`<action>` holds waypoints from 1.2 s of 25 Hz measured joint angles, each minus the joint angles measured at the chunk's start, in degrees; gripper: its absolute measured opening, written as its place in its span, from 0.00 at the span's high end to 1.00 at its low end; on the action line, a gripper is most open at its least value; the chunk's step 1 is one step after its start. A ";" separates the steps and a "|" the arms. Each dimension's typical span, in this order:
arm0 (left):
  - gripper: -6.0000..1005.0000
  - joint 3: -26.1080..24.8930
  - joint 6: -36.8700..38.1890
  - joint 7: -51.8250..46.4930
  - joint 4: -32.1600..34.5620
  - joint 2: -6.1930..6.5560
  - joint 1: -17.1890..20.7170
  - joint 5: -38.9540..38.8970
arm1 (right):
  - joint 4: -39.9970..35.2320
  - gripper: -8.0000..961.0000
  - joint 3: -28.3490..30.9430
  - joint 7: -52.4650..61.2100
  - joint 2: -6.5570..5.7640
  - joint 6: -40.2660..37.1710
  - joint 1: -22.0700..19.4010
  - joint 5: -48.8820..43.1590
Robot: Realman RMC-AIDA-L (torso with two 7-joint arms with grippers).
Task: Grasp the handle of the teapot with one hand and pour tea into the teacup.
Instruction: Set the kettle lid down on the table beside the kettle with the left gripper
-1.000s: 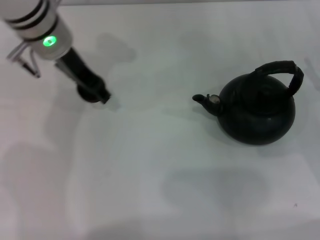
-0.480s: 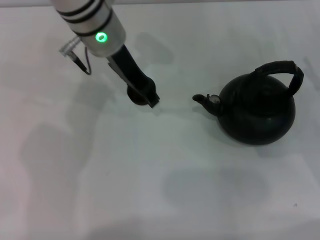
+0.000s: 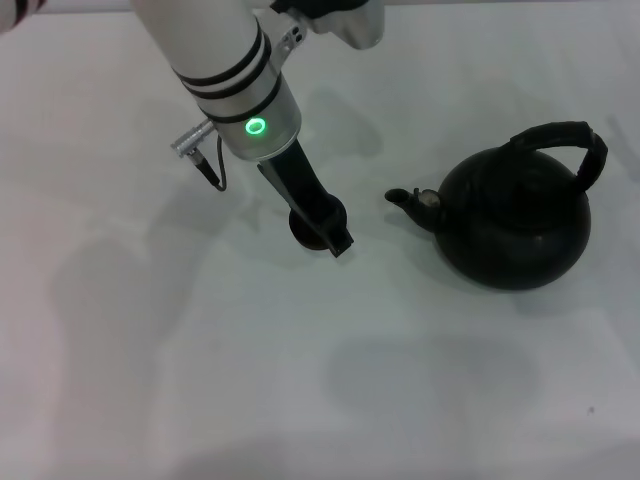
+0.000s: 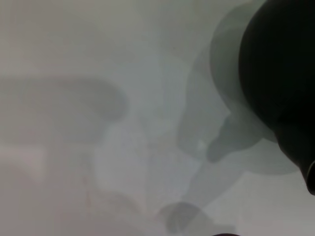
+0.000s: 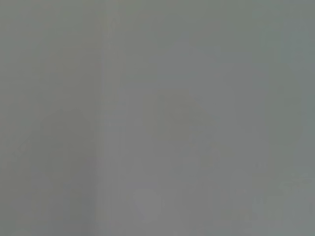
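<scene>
The left gripper (image 3: 325, 228), centre frame, grips the small dark teacup (image 3: 305, 225). The round matte-black teapot (image 3: 515, 220) with its arched handle (image 3: 565, 140) stands right. No writing is legible.

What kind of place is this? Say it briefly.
Probably a lab test bench, not a kitchen: a plain white table holding only a black teapot and a small dark cup, with the left claw at the cup.
</scene>
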 joint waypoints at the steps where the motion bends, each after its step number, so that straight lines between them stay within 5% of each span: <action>1: 0.29 0.65 0.38 -0.33 0.00 -0.02 0.08 -0.20 | 0.04 0.09 0.01 0.02 0.02 -0.01 -0.03 0.00; 30: 0.30 5.05 6.93 -0.92 -1.39 -0.05 3.58 -0.20 | 0.61 0.09 -0.06 0.20 0.13 -0.07 -0.29 0.00</action>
